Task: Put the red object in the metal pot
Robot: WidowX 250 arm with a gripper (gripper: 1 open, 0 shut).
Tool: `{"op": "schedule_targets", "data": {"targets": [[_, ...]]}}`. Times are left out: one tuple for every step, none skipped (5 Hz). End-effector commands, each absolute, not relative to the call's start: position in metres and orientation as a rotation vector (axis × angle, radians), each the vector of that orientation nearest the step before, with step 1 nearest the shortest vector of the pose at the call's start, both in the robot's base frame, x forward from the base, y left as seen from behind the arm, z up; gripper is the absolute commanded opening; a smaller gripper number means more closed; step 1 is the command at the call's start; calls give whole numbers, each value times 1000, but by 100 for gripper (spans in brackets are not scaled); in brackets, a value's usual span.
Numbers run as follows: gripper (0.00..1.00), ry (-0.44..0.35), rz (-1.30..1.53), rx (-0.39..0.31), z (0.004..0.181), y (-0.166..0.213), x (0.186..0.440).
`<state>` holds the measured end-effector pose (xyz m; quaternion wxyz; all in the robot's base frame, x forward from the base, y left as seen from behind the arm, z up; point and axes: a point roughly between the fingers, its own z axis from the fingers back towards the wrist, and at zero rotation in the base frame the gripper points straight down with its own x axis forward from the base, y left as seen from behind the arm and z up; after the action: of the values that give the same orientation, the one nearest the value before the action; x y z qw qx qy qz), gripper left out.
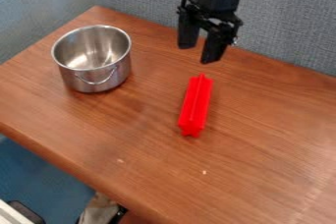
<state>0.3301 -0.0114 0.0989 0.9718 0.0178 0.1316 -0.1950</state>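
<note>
"How is the arm posed in the camera view?"

"It comes down from the top edge, right of the middle, in front of the grey wall. The black gripper [198,50] hangs over the far part of the wooden table [125,147], pointing downward."

"And its fingers?"

"Apart, with a gap between them and nothing held. They are above and beyond the far end of the red object [196,106], not touching it."

"Where does that red object lie, and how does it look?"

"Flat on the table, near the middle of the view. It's bright red, long and narrow, with ridges running along it. One end points toward the gripper, the other toward the near side."

"And the metal pot [92,59]?"

"Upright on the table, to the left in the view, well apart from the red object. Round, shiny, open at the top, a thin wire handle on its near side."
</note>
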Motion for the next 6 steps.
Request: {"op": "schedule_targets", "data": {"targets": [[100,180,-449,69,128,-25,326],[100,194,-361,55,109,-12,327],[100,206,-262,40,91,2,327],[100,214,-385,58,102,4,328],[0,221,-518,73,117,3,337],[100,217,-649,91,128,-1,337]]}}
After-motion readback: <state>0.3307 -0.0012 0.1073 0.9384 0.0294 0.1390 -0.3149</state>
